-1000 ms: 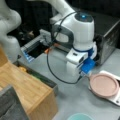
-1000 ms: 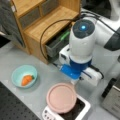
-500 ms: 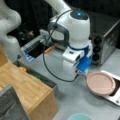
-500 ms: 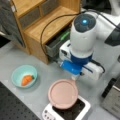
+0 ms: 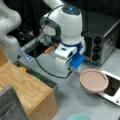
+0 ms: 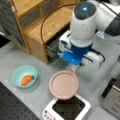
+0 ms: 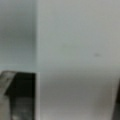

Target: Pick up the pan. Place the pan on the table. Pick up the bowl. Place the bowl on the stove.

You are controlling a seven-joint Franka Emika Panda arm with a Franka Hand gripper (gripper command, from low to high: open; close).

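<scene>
Grey table (image 6: pixel 37 97) carries the stove (image 6: pixel 66 110) at its near edge, with the pink pan (image 6: pixel 64 84) half over its far-left corner. Gripper (image 6: pixel 75 68) clenches the pan's handle; the bowl (image 6: pixel 24 76) sits well left.

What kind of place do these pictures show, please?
Probably a mock kitchen set up for robot tests: a small stove under a pink pan, a steel toaster oven, and a teal bowl on a grey table.

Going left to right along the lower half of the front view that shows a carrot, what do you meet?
Bowl holding a carrot → pan, held over the stove at its handle by the gripper → toaster oven.
</scene>
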